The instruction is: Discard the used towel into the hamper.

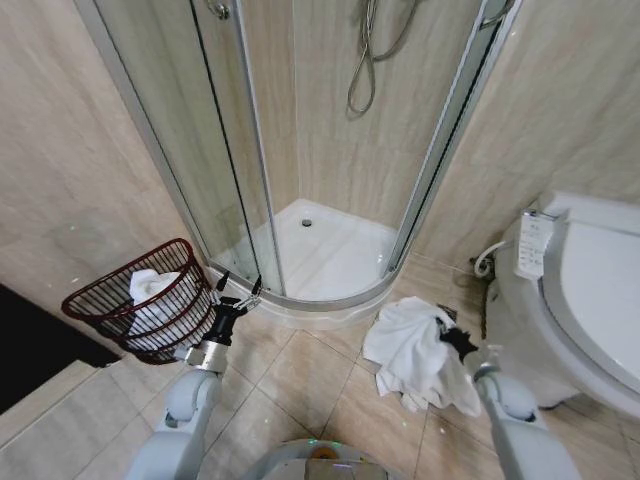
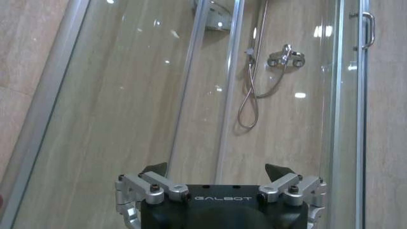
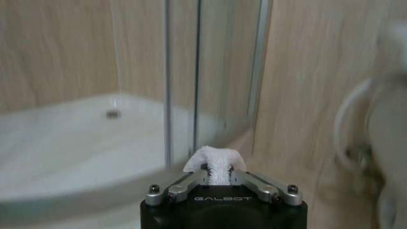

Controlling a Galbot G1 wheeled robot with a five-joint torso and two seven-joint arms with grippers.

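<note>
The used towel (image 1: 408, 352), white and crumpled, hangs from my right gripper (image 1: 452, 338), which is shut on its upper edge just above the tiled floor at the right. In the right wrist view a tuft of the towel (image 3: 215, 161) sticks out between the closed fingers of the right gripper (image 3: 215, 175). The hamper (image 1: 100, 296), a dark red-brown wire basket, stands at the left and holds another white cloth (image 1: 152, 290). My left gripper (image 1: 241, 293) hovers open and empty just right of the hamper; its spread fingertips (image 2: 156, 170) face the shower glass.
A curved glass shower enclosure (image 1: 250, 150) with a white tray (image 1: 330, 250) lies straight ahead, with its hose (image 1: 368, 60) on the wall. A toilet (image 1: 590, 290) with a side control panel (image 1: 534, 245) stands at the right. Beige floor tiles (image 1: 300, 380) lie between the arms.
</note>
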